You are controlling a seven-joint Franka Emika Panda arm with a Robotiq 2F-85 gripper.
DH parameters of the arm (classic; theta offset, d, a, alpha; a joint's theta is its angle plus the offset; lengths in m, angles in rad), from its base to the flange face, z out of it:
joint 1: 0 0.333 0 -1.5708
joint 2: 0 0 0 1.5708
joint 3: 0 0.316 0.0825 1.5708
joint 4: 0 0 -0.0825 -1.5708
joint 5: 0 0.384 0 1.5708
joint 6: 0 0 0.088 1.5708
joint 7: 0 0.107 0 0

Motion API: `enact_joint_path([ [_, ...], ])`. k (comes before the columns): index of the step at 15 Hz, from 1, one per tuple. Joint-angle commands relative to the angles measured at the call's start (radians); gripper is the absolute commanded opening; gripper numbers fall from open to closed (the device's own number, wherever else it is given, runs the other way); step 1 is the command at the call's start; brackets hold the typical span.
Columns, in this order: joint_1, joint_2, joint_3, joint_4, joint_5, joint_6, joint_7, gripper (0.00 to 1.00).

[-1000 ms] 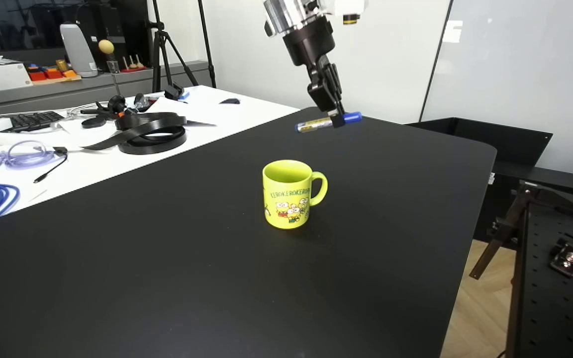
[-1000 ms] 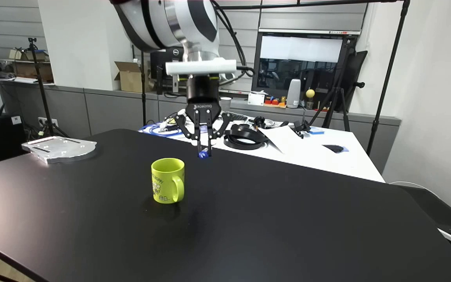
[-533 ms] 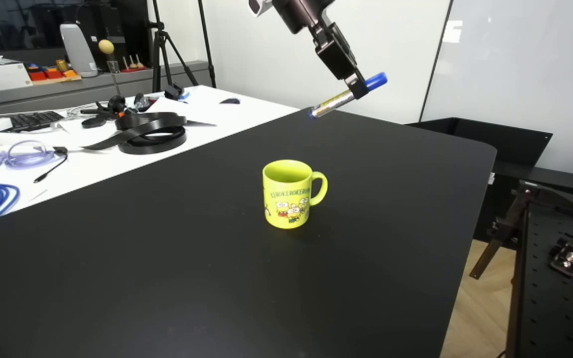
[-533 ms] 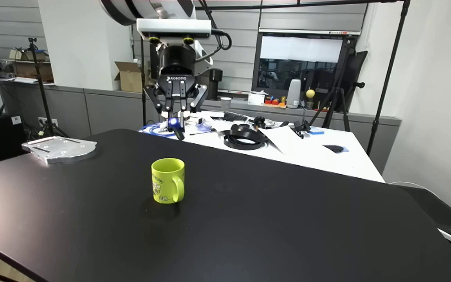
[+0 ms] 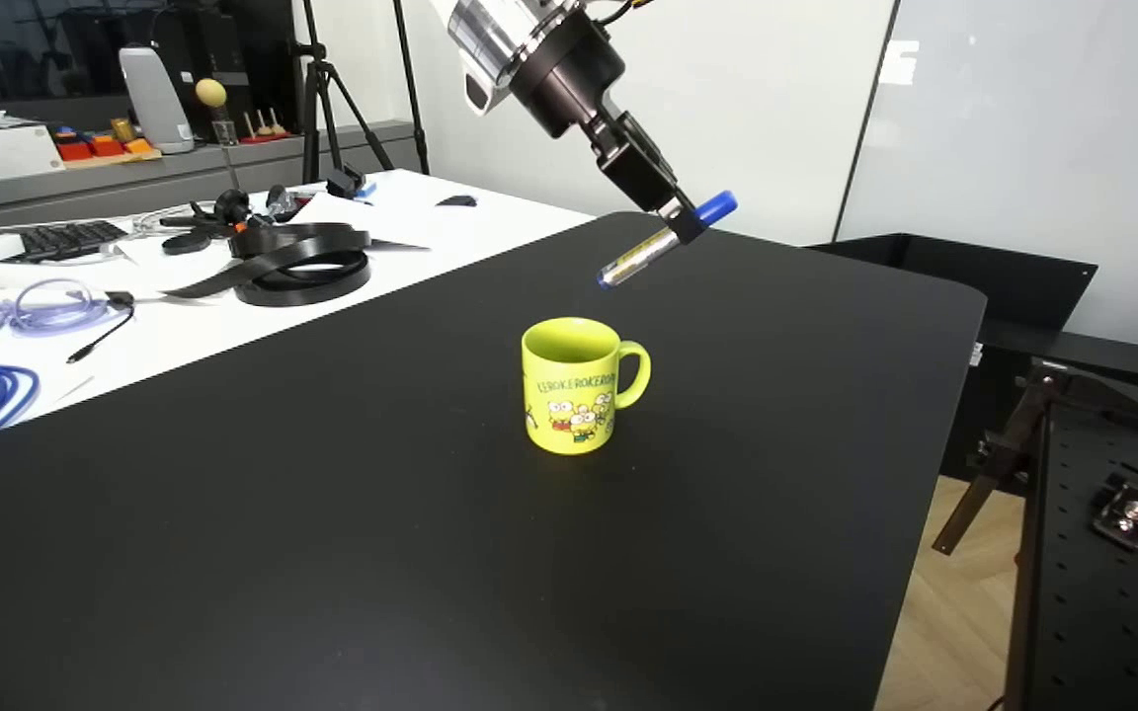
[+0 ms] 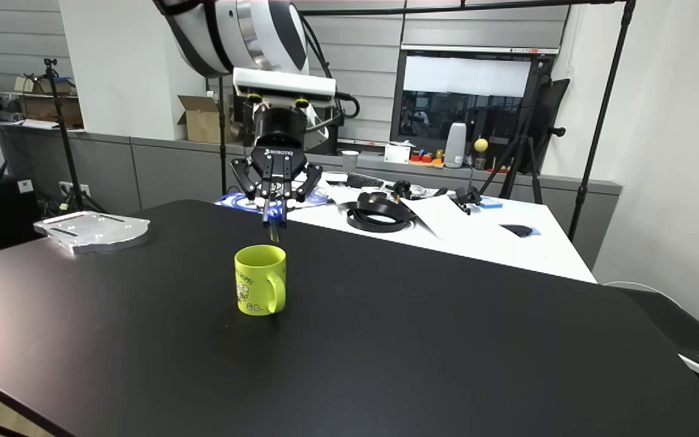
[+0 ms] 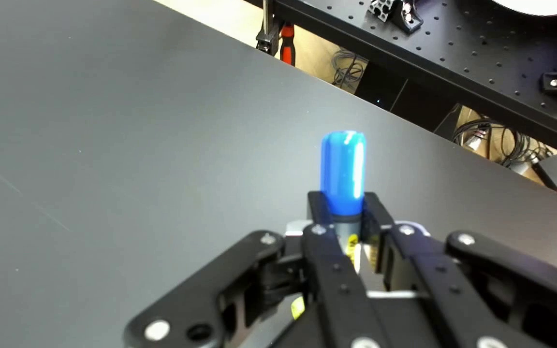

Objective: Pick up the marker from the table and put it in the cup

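The gripper (image 7: 344, 205) pinched the marker (image 5: 640, 257) near where its blue cap met the barrel, one finger pressed to each side, in the air above the black table (image 5: 283, 553). The marker slanted: its cap sat high, away from the edge along the white table (image 6: 525, 252), while the lower end pointed down toward that edge. The cup (image 5: 569, 395) stood upright, in from that edge and below the jaws, apart from the marker. The coming move seemed to need a shift over its mouth and a steeper tilt.
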Motion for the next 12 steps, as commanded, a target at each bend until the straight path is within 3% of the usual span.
enact_joint_path([
  [1,0.004,0.093,0.024,0.104,-0.015,-0.066,-0.025,0.05],
  [10,0.016,0.217,0.046,0.227,-0.025,-0.119,-0.057,0.05],
  [11,0.015,0.229,0.046,0.243,-0.024,-0.121,-0.062,0.46],
  [12,0.014,0.242,0.046,0.259,-0.024,-0.125,-0.066,0.47],
])
